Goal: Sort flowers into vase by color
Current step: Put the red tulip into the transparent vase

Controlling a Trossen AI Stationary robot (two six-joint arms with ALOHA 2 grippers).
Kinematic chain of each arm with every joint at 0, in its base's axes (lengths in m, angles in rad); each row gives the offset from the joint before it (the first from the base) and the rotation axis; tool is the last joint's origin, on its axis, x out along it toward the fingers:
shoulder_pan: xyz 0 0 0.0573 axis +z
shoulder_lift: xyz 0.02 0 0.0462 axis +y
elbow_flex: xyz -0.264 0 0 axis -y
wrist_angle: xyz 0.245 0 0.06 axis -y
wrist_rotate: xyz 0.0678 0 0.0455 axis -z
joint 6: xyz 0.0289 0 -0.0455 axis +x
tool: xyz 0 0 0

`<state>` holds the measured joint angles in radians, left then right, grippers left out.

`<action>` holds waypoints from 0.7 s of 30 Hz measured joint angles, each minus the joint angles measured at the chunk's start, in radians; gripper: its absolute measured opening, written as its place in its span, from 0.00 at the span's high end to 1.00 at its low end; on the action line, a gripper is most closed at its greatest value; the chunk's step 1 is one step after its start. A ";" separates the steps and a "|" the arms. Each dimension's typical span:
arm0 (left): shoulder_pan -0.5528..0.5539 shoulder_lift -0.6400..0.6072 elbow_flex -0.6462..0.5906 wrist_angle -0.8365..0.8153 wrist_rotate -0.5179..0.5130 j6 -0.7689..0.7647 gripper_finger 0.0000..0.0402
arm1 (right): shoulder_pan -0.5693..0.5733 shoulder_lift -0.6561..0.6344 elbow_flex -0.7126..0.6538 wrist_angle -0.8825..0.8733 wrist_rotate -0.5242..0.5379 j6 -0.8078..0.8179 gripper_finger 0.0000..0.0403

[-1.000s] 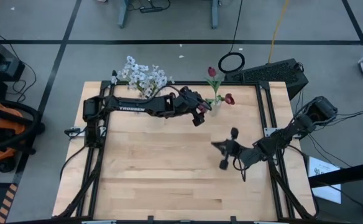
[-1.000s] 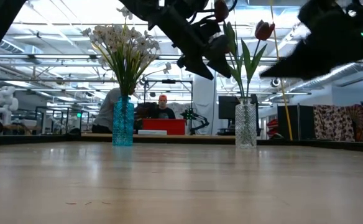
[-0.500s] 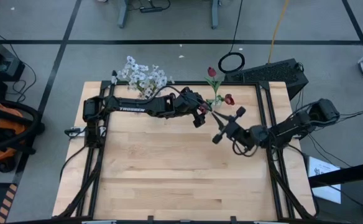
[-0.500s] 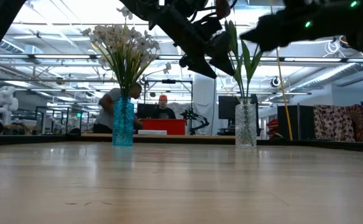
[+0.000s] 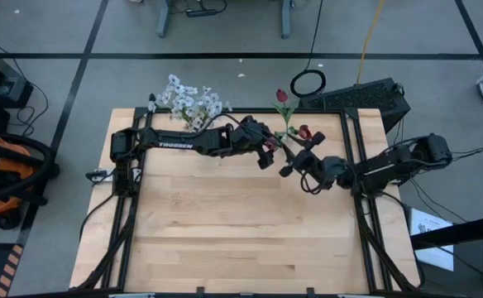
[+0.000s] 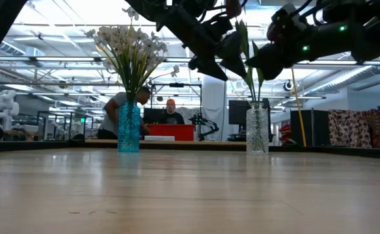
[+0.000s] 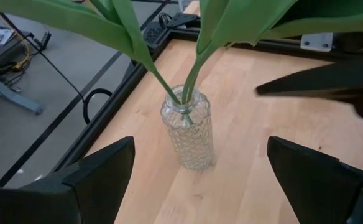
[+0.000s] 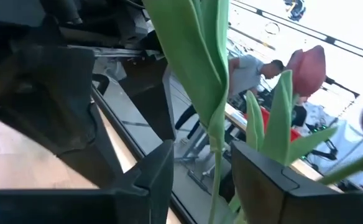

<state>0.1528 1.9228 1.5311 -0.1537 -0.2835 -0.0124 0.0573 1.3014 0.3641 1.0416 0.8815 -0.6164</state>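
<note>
My right end effector (image 5: 289, 161) sits high above the counter (image 5: 225, 223), just beside the clear vase (image 7: 191, 130). Its fingers (image 8: 150, 180) stand apart, with a tulip stem (image 8: 215, 149) running through the gap between them; not pinching, as far as the wrist view shows. Whether a pad brushes the stem, I cannot tell.

My left end effector (image 5: 266, 153) hangs close on the other side of the same vase, fingers (image 7: 94, 174) spread wide, nothing between them but the vase seen below.

Outward: the clear vase stands near the far edge of the counter and holds green stems and leaves. Red tulip buds (image 5: 281, 96) show above it; I make out three from overhead, and the left arm partly covers one of them. The white flowers (image 5: 190, 101) stand bunched in the blue vase (image 6: 129, 127), well apart from the tulips.

Risks, as I judge them:
- The stem is inside my right gap. Pulling away sideways could drag it and tip the narrow vase.
- Both end effectors crowd one vase; a small drift could knock them together.
- Leaves lie across my right wrist view, so a snag could go unseen.
</note>
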 joint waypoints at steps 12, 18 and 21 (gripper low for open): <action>0.000 0.000 0.000 0.015 0.061 -0.002 0.07 | -0.104 0.000 0.000 0.000 -0.140 0.028 0.81; 0.000 0.000 0.000 0.014 0.072 -0.006 0.07 | -0.119 0.000 0.000 0.001 -0.176 0.052 0.92; 0.000 0.000 0.000 0.013 0.072 -0.006 0.07 | -0.119 0.000 0.000 0.000 -0.176 0.054 0.98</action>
<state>0.1528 1.9228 1.5314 -0.1410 -0.2112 -0.0189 -0.0620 1.3014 0.3645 1.0420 0.7052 -0.5627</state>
